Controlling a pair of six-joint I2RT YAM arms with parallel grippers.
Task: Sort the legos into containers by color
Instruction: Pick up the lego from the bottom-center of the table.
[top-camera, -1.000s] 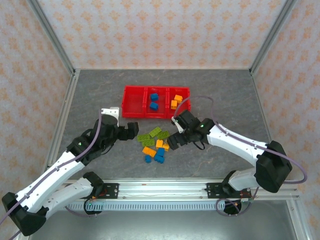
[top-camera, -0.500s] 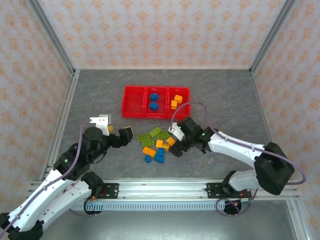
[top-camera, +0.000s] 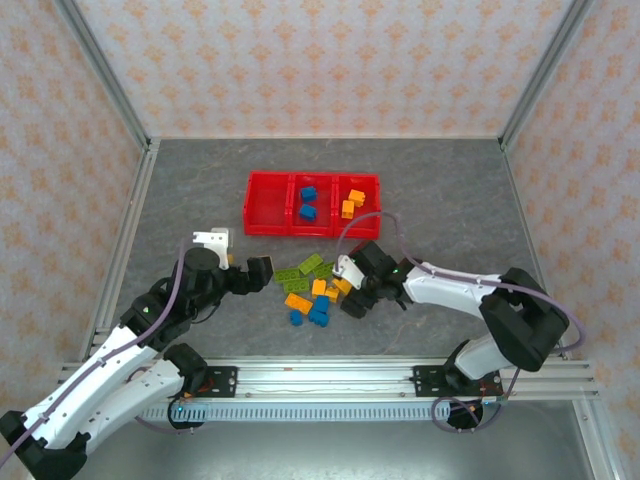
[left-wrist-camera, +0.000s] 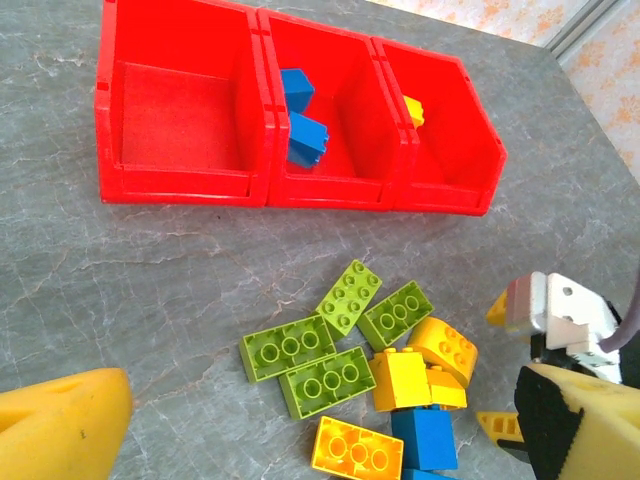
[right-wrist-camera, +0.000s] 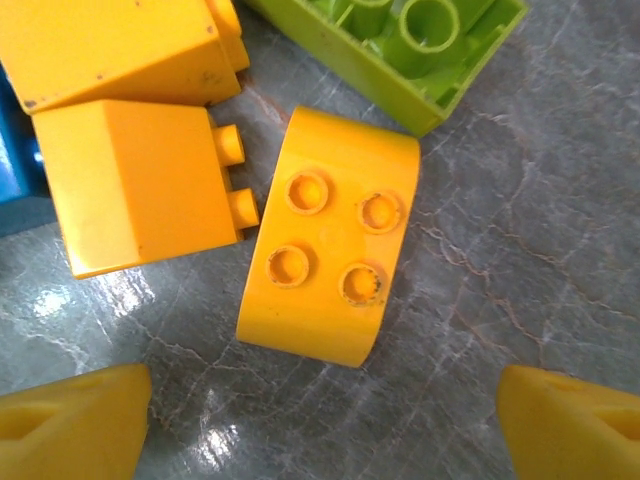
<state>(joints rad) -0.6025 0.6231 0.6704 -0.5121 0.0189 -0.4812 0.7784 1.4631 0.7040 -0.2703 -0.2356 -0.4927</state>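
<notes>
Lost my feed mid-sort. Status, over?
Both jaws open, empty. Right gripper hovers over curved orange-yellow lego; left gripper beside pile. Boxy yellow lego close beside it, may foul a finger.

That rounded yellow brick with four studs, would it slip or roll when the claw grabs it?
Probably stiff: the rounded yellow brick looks like hard glossy plastic. It lies studs-up, flat, so rolling seems unlikely. Its curved side might slip in the right gripper.

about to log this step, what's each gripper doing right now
Left gripper: open, holding nothing.
Right gripper: open, holding nothing, fingers either side of a curved orange-yellow brick.
</notes>
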